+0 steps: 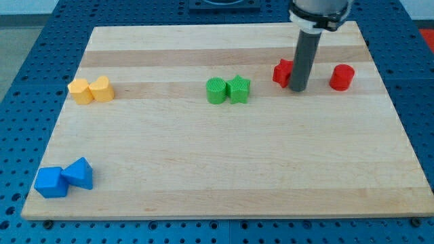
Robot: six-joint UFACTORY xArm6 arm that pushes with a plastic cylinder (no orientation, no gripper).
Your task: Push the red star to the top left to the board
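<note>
Camera view: wooden board (224, 169) on a blue perforated table (20, 74). No pincer on this arm, only a dark rod (303, 57) coming down from the frame's top right, nothing held. My tip (298, 89) down on the board in the upper right of the frame, right against the red star (282, 72), on that block's right side, partly hiding it. Red cylinder (342, 77) further right, apart from my tip, near the board's right edge. Two green blocks upper centre, touching: a rounded green block (215, 90) on the left, a green star (239, 89) on the right; well left of the red star. Two yellow blocks (91, 89) at the upper left, side by side and touching, shapes hard to tell. Two blue blocks at the lower left corner, touching: a blue cube (51, 181) and a blue wedge (79, 173) to its right.
</note>
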